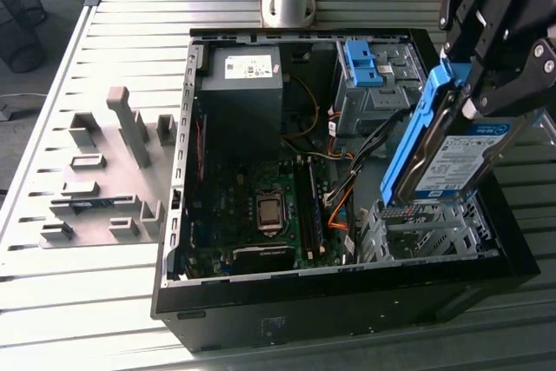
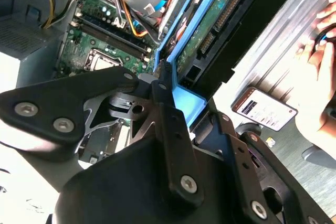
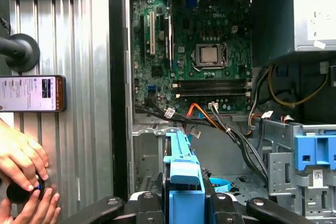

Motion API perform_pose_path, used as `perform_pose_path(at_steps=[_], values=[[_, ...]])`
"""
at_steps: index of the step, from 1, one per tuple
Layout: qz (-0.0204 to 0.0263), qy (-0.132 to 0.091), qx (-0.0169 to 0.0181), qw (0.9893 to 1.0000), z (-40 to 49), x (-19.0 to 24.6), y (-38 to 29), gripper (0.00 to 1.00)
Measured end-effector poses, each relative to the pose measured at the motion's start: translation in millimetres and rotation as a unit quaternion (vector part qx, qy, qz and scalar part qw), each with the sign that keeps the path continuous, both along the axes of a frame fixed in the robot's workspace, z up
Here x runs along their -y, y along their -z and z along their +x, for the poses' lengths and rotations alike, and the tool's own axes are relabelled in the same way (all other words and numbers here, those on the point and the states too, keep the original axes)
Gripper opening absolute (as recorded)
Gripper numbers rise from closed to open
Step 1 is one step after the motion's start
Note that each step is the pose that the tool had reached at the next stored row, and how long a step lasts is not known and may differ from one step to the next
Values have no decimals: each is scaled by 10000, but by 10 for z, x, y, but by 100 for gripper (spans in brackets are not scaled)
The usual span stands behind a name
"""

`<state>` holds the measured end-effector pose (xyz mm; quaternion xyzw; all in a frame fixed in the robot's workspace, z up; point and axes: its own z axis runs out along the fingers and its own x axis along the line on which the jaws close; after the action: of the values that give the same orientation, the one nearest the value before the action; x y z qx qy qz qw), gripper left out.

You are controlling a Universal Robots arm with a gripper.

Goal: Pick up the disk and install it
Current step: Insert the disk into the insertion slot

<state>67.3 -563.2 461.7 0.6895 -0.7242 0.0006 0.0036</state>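
My gripper (image 1: 488, 100) is clamped on the disk (image 1: 452, 167), fingers pressed against its blue side rails. In the exterior view the disk hangs tilted, label facing out, over the metal drive cage (image 1: 426, 230) in the corner of the open computer case (image 1: 347, 297) on that view's right. Its lower end sits right at the cage's upper edge, and I cannot tell whether they touch. The upper part of my gripper is cut off by the frame.

In the second wrist view my gripper (image 2: 167, 85) blocks much of the disk (image 2: 210, 30); what shows is its circuit-board underside and one blue rail. In the first wrist view I see the disk (image 3: 184, 166) edge-on, mostly as blue plastic, between my fingers (image 3: 149, 203).

Deeper in the case lie the green board (image 1: 261, 206), a dark grey box (image 1: 243, 97) and a blue bracket (image 1: 360, 62); cables hide part of the space between them.

Beside the case, on the slatted table (image 1: 113, 49), a phone (image 3: 32, 93) lies flat. A person's hands (image 3: 21, 163), partly cut off, hold a small dark thing I cannot identify.
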Motion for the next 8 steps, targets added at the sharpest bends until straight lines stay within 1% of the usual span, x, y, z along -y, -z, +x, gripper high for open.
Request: perform_pose_path(at_steps=[3, 5, 8], values=[[0, 17, 0, 10000, 27, 0, 40, 36], [0, 21, 0, 10000, 27, 0, 59, 36], [1, 21, 0, 10000, 27, 0, 111, 36]])
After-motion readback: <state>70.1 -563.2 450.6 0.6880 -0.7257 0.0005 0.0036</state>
